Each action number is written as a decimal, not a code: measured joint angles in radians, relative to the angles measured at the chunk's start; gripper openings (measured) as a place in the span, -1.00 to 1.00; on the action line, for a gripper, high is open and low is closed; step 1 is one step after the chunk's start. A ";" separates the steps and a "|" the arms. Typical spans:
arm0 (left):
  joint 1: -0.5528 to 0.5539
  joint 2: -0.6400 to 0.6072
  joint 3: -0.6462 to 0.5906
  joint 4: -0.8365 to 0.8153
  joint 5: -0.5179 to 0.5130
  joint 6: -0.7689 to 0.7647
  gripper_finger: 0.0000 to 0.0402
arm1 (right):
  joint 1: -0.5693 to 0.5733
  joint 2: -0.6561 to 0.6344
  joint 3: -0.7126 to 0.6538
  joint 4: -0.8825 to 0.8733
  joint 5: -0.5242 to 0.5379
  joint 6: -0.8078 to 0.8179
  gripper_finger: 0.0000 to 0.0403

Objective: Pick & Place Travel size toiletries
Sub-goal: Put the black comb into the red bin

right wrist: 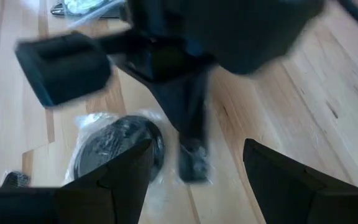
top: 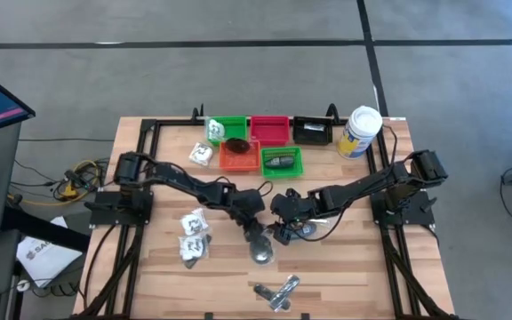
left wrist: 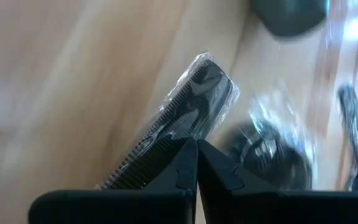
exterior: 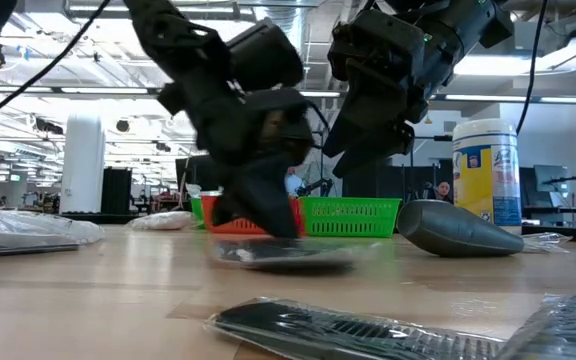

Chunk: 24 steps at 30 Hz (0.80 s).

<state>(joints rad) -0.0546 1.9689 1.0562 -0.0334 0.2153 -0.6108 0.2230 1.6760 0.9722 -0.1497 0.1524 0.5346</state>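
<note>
Step in hand: picking the next toiletry from the loose ones on the table (top: 327, 267); my two grippers meet over the same item near the table's middle.

Target item: round black piece in clear plastic (top: 262, 251), flat on the wood just in front of both grippers; the right wrist view shows it (right wrist: 114, 152) under and beside my left arm's fingers.

Left gripper (top: 254, 233): fingers pressed fully together, nothing between them; tip down at the table, at or on the edge of the wrapper. In the low view it (exterior: 268, 225) meets the packet (exterior: 283, 255); I cannot tell whether it pins or merely touches.

Right gripper (top: 284, 235): jaws part open, empty, raised just beside the round piece, facing my left gripper.

Other toiletries still out: wrapped black comb (left wrist: 179, 124) ahead of my left gripper; dark grey oval (exterior: 458, 230) on the table; clear packets with white contents (top: 194, 233) to the left; slim silvery pieces (top: 278, 292) near the front edge.

Already placed: items lie in the green tray (top: 282, 162) and orange tray (top: 239, 156) at the back.

Next move calls for, in my judgement: lowering the part-open right jaws astride the round piece while my left tip steadies the slippery wrapper, closing on the piece rather than loose film, then carrying it back to a tray without clipping my left arm.
</note>
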 joint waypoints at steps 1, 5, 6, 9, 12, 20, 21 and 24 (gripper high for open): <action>0.005 0.012 0.015 0.000 0.000 0.000 -1.00 | 0.000 0.000 0.000 0.000 0.000 0.000 0.21; 0.031 0.056 0.049 0.006 0.004 -0.001 -1.00 | 0.000 0.000 0.000 -0.010 0.000 0.013 0.21; 0.038 0.060 0.049 0.009 0.007 -0.002 -1.00 | 0.000 0.000 0.000 -0.010 0.000 0.014 0.21; 0.061 0.066 0.049 0.004 0.007 -0.008 -1.00 | 0.000 0.000 0.000 -0.021 0.000 0.016 0.21; 0.075 0.045 0.047 0.001 0.001 0.001 -1.00 | -0.001 0.000 0.000 -0.049 0.000 0.016 0.21; 0.060 -0.081 0.039 -0.008 -0.049 0.083 -1.00 | -0.021 0.000 0.000 -0.075 0.005 -0.075 0.21; 0.057 -0.100 0.033 -0.008 -0.049 0.084 -1.00 | -0.024 0.000 0.000 -0.075 0.006 -0.102 0.21; 0.053 -0.143 0.003 -0.015 -0.055 0.082 -1.00 | -0.031 0.000 0.000 -0.075 0.006 -0.174 0.21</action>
<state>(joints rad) -0.0016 1.8258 1.0596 -0.0488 0.1599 -0.5291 0.1925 1.6760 0.9722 -0.2249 0.1582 0.3610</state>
